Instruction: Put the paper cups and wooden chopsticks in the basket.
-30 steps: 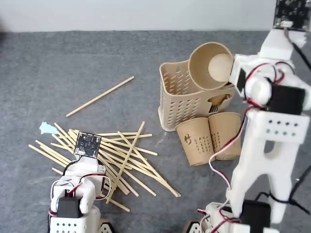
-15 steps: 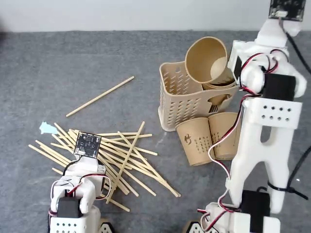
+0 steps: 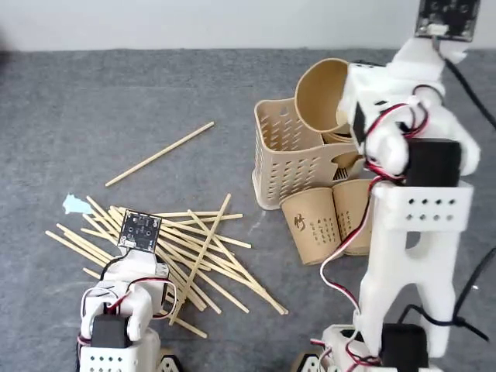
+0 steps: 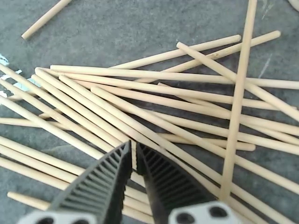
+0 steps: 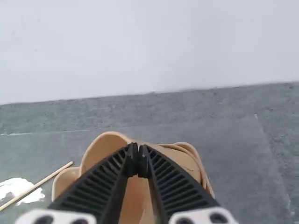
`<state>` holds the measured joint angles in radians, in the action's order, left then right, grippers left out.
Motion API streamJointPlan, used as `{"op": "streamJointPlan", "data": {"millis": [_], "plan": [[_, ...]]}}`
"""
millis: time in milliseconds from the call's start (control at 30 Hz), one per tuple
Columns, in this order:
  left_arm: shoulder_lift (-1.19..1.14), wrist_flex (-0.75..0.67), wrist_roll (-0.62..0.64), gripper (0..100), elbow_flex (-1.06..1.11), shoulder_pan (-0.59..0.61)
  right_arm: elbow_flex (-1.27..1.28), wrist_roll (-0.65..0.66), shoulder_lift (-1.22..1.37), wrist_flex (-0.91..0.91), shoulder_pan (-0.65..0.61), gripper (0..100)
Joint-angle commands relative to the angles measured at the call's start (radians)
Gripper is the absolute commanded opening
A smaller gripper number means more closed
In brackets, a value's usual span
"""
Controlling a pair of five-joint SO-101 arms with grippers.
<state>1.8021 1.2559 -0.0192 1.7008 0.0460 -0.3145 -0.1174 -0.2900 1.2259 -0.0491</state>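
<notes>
High view first: a tan paper cup (image 3: 322,93) sits tilted on top of the beige perforated plastic basket (image 3: 291,159). Its mouth is turned up and toward the left arm's side, and its lower end is down inside the basket. From the right wrist view, the right gripper (image 5: 138,161) has its dark ridged jaws pressed together on that cup's rim, as far as I can make out. Right against the basket's near wall, a printed paper cup (image 3: 312,226) lies on its side, and a second paper cup (image 3: 358,213) lies beside it, partly behind the right arm. Pale wooden chopsticks (image 3: 194,256) lie in a loose crisscross heap on the grey felt table cover (image 3: 116,101), well apart from the basket, and one stray chopstick (image 3: 159,153) lies alone beyond them. The left gripper (image 4: 132,154) hangs just over the heap, jaws drawn together to a thin slit, holding nothing.
</notes>
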Motion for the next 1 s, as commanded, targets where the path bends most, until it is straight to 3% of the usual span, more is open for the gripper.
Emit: {"op": "streamJointPlan", "data": {"millis": [0,267,467,733,967], "plan": [[0.015,0.003,0.008,1,-0.018,-0.006,-0.002,-0.012,-0.012,-0.004,-0.012,1.8],[0.015,0.003,0.008,1,-0.018,-0.006,-0.002,-0.011,0.137,-0.11,0.189,1.8],[0.015,0.003,0.008,1,-0.018,-0.006,-0.003,-0.011,0.097,-0.068,0.202,1.9],[0.015,0.003,0.008,1,-0.018,-0.006,0.002,0.061,-0.101,0.283,0.111,2.3],[0.015,0.003,0.008,1,-0.018,-0.006,0.008,0.118,-0.15,0.575,0.113,1.9]]}}
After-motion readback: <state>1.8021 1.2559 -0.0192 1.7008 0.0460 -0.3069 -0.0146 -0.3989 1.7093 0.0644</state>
